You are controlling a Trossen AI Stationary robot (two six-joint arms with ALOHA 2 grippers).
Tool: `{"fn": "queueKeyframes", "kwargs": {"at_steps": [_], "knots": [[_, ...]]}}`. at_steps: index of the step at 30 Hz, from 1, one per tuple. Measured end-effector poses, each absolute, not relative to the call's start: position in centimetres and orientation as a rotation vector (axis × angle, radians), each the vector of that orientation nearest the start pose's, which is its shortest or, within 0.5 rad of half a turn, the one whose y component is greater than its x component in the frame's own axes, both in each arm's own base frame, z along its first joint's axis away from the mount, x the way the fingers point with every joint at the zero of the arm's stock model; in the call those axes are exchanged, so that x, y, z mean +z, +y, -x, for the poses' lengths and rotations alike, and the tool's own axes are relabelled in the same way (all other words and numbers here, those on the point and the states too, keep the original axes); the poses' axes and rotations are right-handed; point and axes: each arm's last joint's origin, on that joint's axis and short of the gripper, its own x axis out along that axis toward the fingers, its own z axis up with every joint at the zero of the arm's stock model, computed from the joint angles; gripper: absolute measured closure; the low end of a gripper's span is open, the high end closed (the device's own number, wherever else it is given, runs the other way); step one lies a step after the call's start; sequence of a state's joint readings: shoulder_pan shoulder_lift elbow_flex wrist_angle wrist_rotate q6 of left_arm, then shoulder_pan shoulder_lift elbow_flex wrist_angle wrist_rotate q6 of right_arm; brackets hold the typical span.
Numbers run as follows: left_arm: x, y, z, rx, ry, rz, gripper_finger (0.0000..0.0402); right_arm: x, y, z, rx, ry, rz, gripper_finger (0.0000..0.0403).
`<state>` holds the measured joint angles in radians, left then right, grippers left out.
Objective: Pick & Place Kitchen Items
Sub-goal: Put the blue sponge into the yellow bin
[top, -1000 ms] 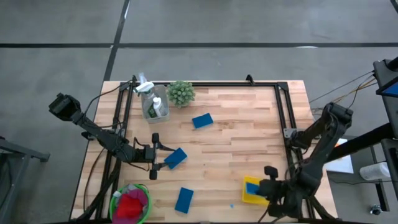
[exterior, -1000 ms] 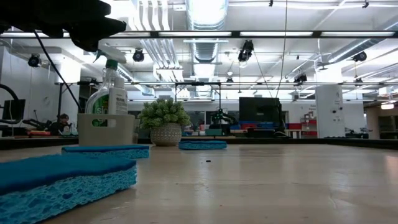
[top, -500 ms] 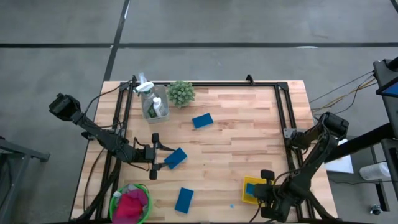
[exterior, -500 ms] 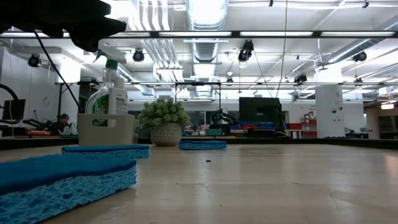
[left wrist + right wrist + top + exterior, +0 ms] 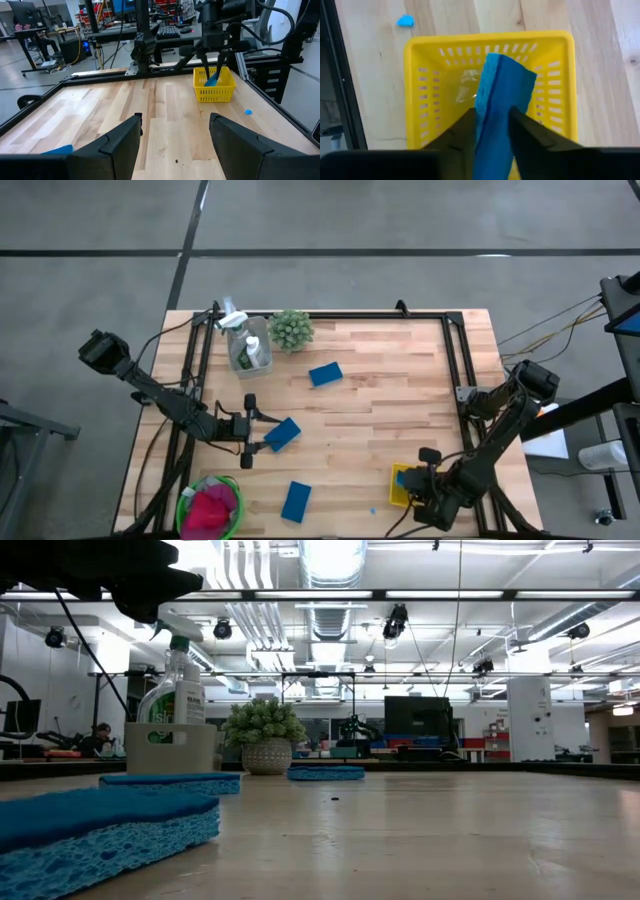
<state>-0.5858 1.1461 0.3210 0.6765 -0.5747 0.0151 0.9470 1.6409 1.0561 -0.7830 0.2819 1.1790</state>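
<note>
Right wrist view only: a blue sponge (image 5: 496, 105) stands on edge between the right gripper's (image 5: 491, 131) two dark fingers, inside the yellow basket (image 5: 422, 100); the fingers sit at its faces, but I cannot tell whether they pinch it or have let go. A small blue scrap (image 5: 405, 21) lies on the wood just outside the basket.
High view only: the whole table (image 5: 380, 420): one loose sponge (image 5: 325, 374) mid-table, another (image 5: 295, 501) near the front edge, a third (image 5: 284, 433) just in front of the left gripper (image 5: 248, 430). Cloths, pink and red (image 5: 212, 508), fill a green bowl (image 5: 183, 508) at the front left corner. A caddy (image 5: 247, 352) holding a spray bottle sits beside the spiky plant (image 5: 291, 330) at the back.
Low view only: the spray bottle's (image 5: 176, 680) green label and trigger head.
Left wrist view only: the right arm seen from across the table, reaching straight down into the basket (image 5: 214, 85).
Left arm: stretched out well above the table's left side, fingers (image 5: 120, 142) spread wide apart, nothing between them.
Right arm: bent sharply down at the front right corner, gripper (image 5: 416, 483) over the basket (image 5: 399, 498).
</note>
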Motion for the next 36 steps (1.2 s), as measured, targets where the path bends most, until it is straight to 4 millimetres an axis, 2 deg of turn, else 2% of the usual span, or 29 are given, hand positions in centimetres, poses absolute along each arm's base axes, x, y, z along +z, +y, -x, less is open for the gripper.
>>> {"fn": "queueKeyframes", "kwargs": {"at_steps": [7, 12, 24, 29, 36], "knots": [[19.1, -10.4, -18.6, -0.012, 0.124, -0.097, 0.0165, 19.0, 23.5, -17.8, -0.156, 1.225, -0.237, 0.0165], [19.1, -10.4, -18.6, -0.012, 0.124, -0.098, 0.0165, 19.3, 23.4, -17.8, -0.158, 1.224, -0.241, 0.0119], [19.1, -10.4, -18.6, -0.012, 0.130, -0.103, 0.0165, 23.3, 24.1, -18.6, -0.154, 1.134, -0.201, 0.0113], [18.9, -10.4, -18.5, -0.012, 0.147, -0.100, 0.0165, 23.5, 24.1, -18.7, -0.155, 1.126, -0.202, 0.0113], [18.8, -10.4, -18.5, -0.011, 0.153, -0.100, 0.0165, 22.4, 24.5, -18.8, -0.145, 1.186, -0.184, 0.0119]]}}
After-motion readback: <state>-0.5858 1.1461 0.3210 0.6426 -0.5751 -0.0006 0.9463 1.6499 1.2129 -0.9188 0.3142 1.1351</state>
